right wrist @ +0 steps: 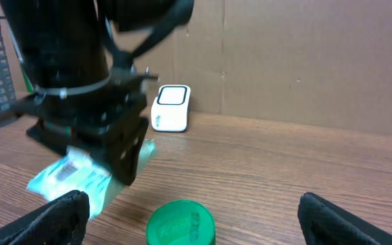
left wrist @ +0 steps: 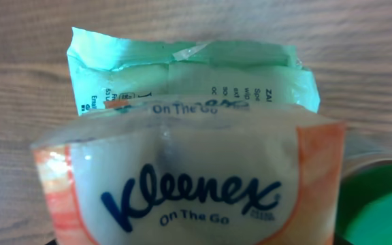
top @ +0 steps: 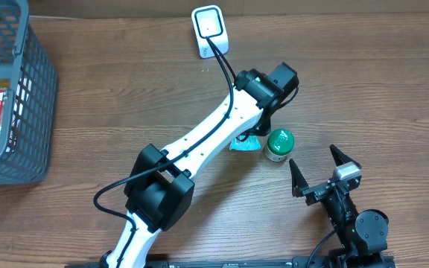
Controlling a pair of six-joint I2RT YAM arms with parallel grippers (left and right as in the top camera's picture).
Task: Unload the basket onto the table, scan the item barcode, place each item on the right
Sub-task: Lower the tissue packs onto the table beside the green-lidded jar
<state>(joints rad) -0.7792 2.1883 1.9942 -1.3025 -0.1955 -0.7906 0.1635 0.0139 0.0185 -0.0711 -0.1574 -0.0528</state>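
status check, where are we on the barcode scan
Left gripper: jaws shut on Kleenex pack. Right gripper: jaws open, empty. Green-lidded jar close beside pack. Pack not yet at scanner.

Left claw (right wrist: 106, 165) holds tissue pack (right wrist: 67, 178) near green lid (right wrist: 180, 223)

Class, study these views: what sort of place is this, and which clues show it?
Probably a mock shop checkout in a lab: a white barcode scanner on the wooden table, a grey shopping basket holding packets, and a Kleenex tissue pack beside a green-lidded jar.
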